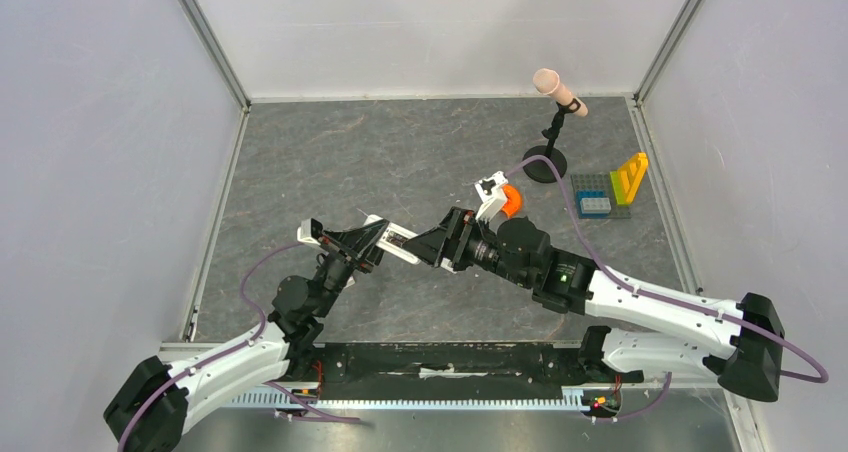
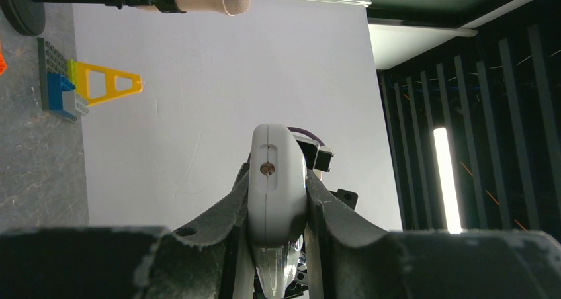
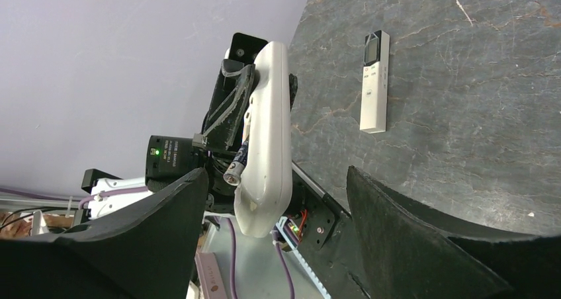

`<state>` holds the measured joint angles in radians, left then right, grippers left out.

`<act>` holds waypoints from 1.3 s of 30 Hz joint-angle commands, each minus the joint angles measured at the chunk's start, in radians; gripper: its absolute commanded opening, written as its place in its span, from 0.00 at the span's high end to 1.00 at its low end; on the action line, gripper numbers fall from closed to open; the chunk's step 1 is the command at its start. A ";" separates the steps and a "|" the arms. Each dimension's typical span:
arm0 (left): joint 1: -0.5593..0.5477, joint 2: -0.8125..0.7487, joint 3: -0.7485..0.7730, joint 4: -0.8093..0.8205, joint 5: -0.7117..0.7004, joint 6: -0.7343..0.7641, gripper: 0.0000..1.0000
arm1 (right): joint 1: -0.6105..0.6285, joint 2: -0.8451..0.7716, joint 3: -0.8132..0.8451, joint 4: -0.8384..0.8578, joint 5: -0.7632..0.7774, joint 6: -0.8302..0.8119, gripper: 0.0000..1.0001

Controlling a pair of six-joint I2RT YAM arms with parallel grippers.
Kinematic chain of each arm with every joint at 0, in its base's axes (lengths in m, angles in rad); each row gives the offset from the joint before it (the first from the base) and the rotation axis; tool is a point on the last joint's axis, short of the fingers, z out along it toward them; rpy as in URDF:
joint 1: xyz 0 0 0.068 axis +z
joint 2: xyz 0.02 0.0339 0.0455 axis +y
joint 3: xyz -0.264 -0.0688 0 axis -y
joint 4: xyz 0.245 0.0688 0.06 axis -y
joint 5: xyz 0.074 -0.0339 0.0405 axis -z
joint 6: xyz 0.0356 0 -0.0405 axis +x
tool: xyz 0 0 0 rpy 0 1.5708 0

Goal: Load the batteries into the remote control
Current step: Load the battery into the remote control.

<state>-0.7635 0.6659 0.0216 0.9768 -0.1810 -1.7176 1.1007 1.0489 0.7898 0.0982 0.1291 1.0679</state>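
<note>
Left gripper [image 2: 277, 210] clamps the white remote control [image 3: 268, 130]; right gripper [image 3: 274, 173] stands wide apart, empty, facing it.

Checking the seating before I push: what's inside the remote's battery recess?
One dark battery sticks out of the remote control at a tilt, metal end outward. The remote is edge-on to the right wrist camera, so the recess floor and any second battery are hidden.

White remote control [image 3: 268, 133]; dark purple-blue battery [image 3: 236, 163], silver tip; grey surface [image 1: 400, 162], pale marbled veins; black left pincer [image 2: 278, 193]; peach microphone [image 1: 558, 90], black stand [image 1: 545, 168]; yellow bracket [image 2: 106, 84].
</note>
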 commanded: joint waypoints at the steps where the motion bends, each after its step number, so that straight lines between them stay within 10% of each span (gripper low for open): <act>1: 0.000 -0.001 0.037 0.036 -0.002 0.000 0.98 | -0.009 -0.001 0.009 0.040 -0.017 0.014 0.22; 21: 0.000 -0.007 0.032 0.034 0.006 0.012 0.98 | -0.020 0.073 0.026 0.021 -0.065 0.028 0.53; 27: 0.000 -0.020 0.033 0.018 0.012 0.047 0.98 | -0.034 0.057 0.014 0.016 -0.066 0.054 0.76; 33: 0.000 -0.047 0.025 -0.016 0.000 0.065 0.98 | -0.039 0.035 0.003 0.031 -0.083 0.058 0.27; 39: 0.000 -0.072 0.018 -0.048 -0.008 0.073 0.98 | -0.048 0.003 -0.015 0.069 -0.093 0.064 0.19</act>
<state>-0.7635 0.6109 0.0216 0.9146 -0.1787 -1.7020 1.0595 1.0840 0.7795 0.1200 0.0391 1.1305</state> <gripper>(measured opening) 0.334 0.808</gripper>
